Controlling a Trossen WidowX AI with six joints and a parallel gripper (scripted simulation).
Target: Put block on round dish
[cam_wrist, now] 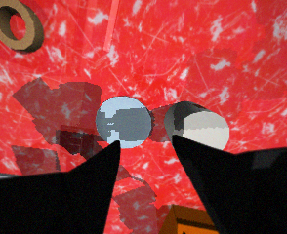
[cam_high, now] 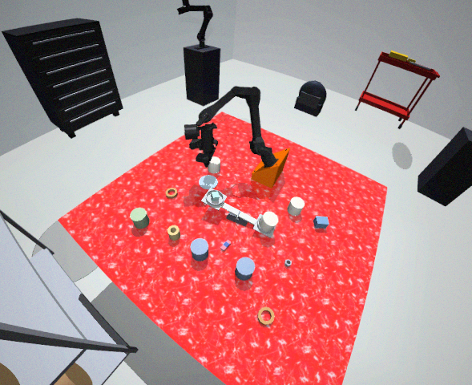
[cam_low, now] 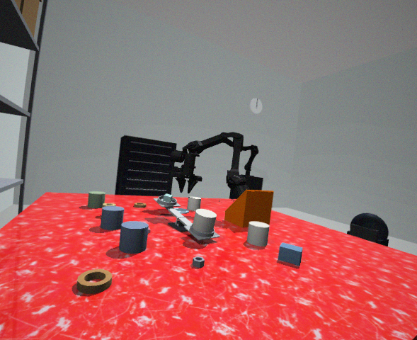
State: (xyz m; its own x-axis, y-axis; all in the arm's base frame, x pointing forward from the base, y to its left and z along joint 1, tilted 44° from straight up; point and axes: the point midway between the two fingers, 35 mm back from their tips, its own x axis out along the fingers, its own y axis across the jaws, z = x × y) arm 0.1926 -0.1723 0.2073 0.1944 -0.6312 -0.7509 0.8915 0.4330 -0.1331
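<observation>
My gripper (cam_high: 206, 162) (cam_low: 185, 191) (cam_wrist: 146, 141) is open and empty, in the air above the dish and the standing cup. A white cup (cam_high: 214, 165) (cam_low: 194, 203) (cam_wrist: 207, 131) stands on the mat beside the pale blue round dish (cam_high: 207, 181) (cam_low: 181, 210) (cam_wrist: 120, 103), with a gap between them. The dish is empty. A pale teal block (cam_high: 215, 196) (cam_low: 167, 197) sits uncovered on the raised end of the balance (cam_high: 242, 212) (cam_low: 178, 214). The other white cup (cam_high: 268, 221) (cam_low: 204, 220) stands on the balance's low end.
An orange wedge (cam_high: 268, 176) (cam_low: 258, 208) stands near the arm's base. A white cylinder (cam_high: 296, 205) (cam_low: 258, 233) and blue box (cam_high: 321, 222) (cam_low: 289, 254) are beyond the low end. Green (cam_high: 139, 217) and blue (cam_high: 199, 249) cylinders and a ring (cam_high: 167, 195) stand or lie around.
</observation>
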